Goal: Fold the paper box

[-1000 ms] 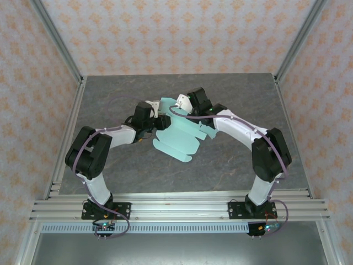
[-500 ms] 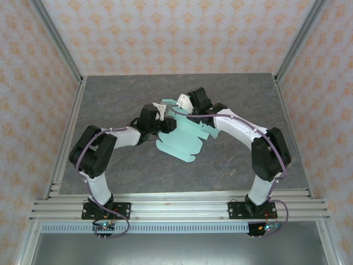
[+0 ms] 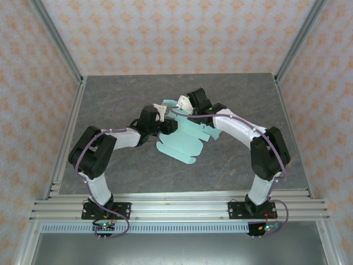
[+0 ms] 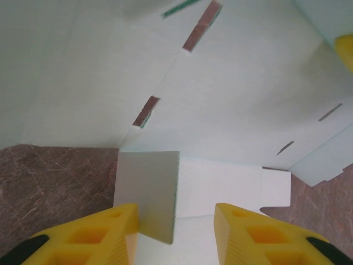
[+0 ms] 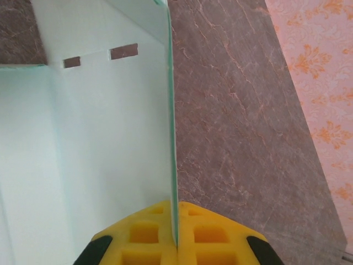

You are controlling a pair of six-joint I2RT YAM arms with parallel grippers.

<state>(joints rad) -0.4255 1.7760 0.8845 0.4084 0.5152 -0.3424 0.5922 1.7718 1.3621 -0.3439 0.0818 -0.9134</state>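
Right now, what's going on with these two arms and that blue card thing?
Two robot arms are folding a pale mint-blue paper box on the grey table. It is not yet a box: mostly a flat die-cut sheet with some parts raised. The right gripper is shut on one raised edge of it. The left gripper is open, with a small flap standing between its fingers, close to one of them.

Your left gripper (image 3: 167,126) has pushed in closer over the paper box (image 3: 179,144) — its jaws now parted wider
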